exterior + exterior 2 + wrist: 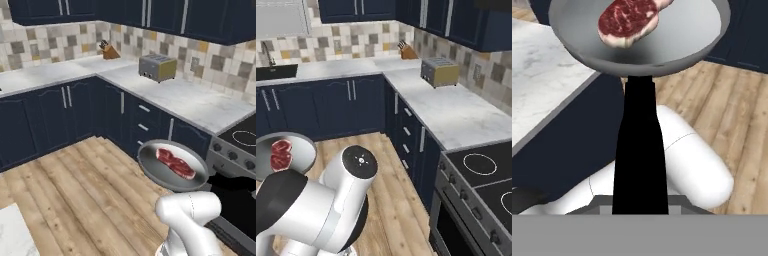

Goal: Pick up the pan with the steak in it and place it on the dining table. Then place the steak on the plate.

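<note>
The pan is up in the air with the steak inside it.

The pan (pixel 172 165) is held over the wood floor (pixel 75 195), beside the dark cupboards (pixel 60 115) and near the stove (pixel 240 145). The steak (pixel 175 163) lies flat in the middle of it. In the hand view the long black handle (pixel 639 150) runs straight from the pan's bowl back down to the gripper, so the pan sticks out ahead of the hand. The fingers are hidden by the handle, but the gripper seems to be squeezing it. A marble corner (pixel 12 232), maybe the dining table, sits low on the left. The arm is bent low.
</note>
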